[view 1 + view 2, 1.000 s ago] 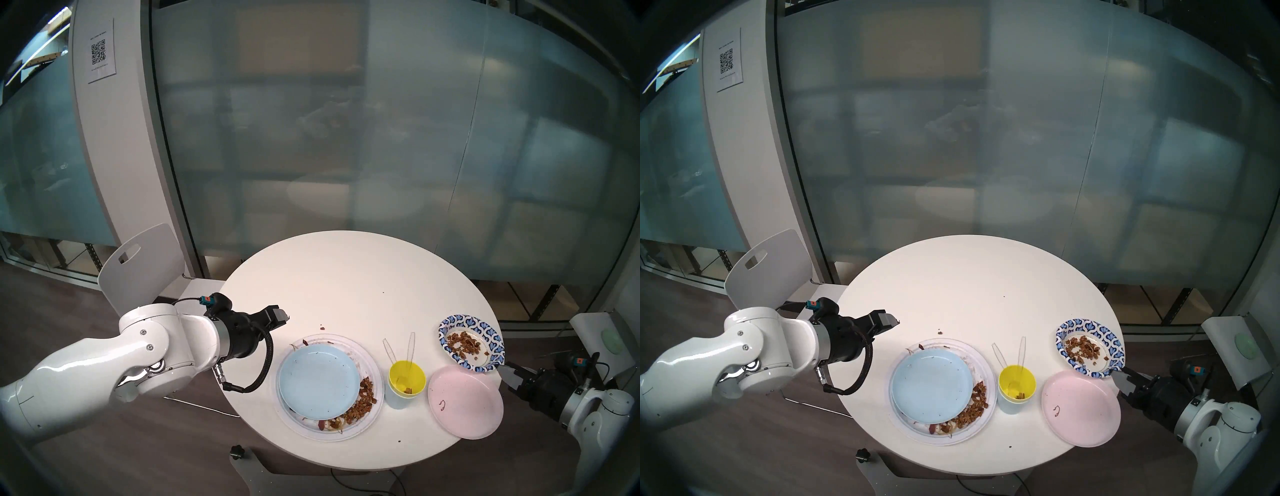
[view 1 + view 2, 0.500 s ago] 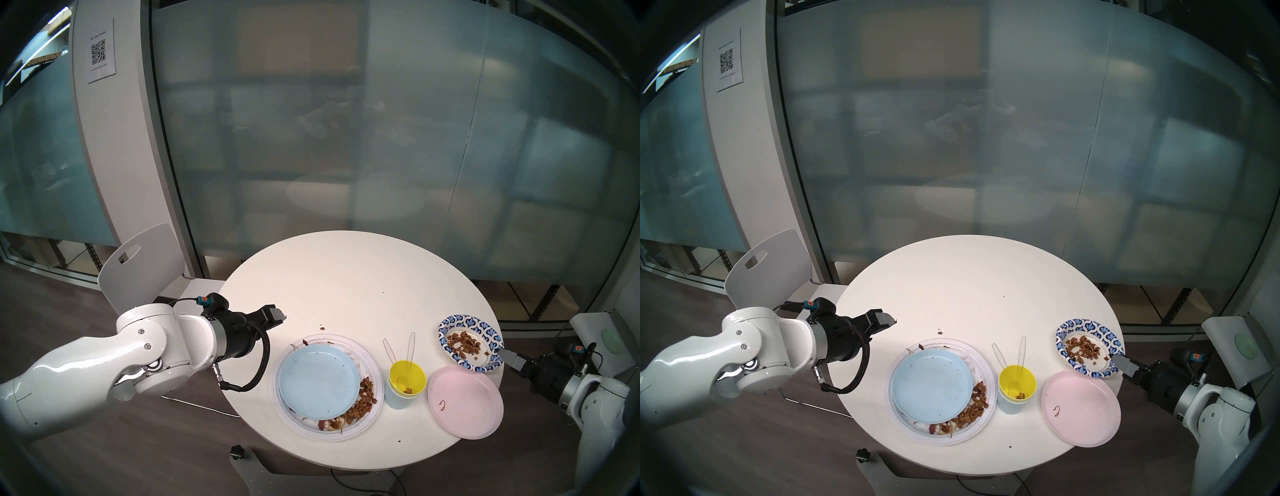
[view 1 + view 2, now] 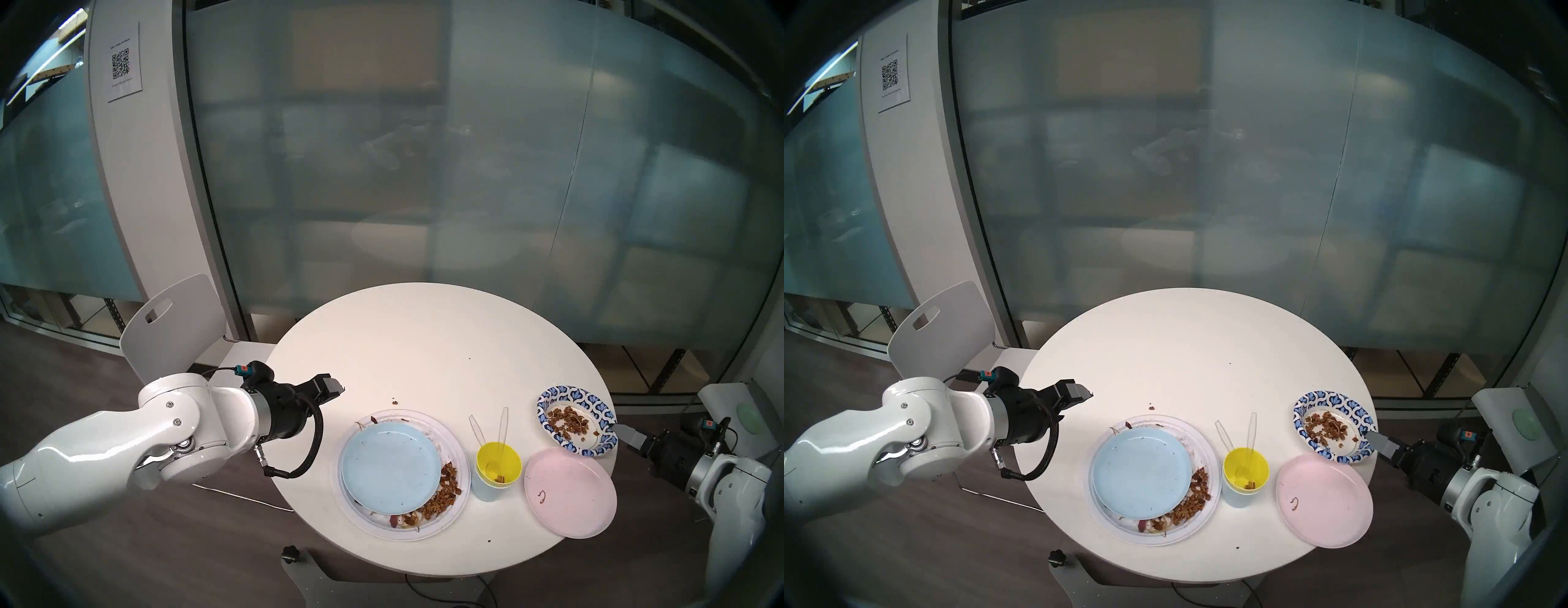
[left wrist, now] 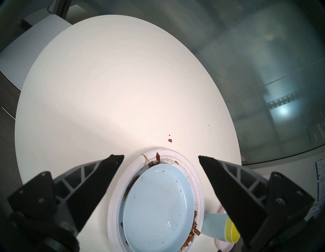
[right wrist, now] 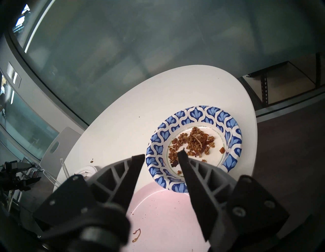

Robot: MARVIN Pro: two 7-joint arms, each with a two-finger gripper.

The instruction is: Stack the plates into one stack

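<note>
The stack so far is two plates deep: the light blue plate (image 3: 391, 468) lies off-centre inside the large white plate (image 3: 456, 494), at the near middle of the round table (image 3: 424, 339), pushed left so brown food scraps crowd the white ridged rim on the right. The pink plate (image 3: 570, 492), smooth and glossy, sits apart at the near right edge, with the patterned paper plate (image 3: 551, 397) just beyond it, its near rim overlapping the pink one (crumbs still heaped in its well). Between the two groups stands a yellow cup (image 3: 499, 463) nested in a light blue cup (image 3: 483, 490).

The right gripper (image 5: 162, 155) has its jaws partly apart, hovering at the paper plate's right rim, fingertips short of the well, probably lining up a pinch on that thin, bendable edge. The left gripper (image 4: 161, 158) hovers wide open and empty at the table's left, aimed at the stack.
</note>
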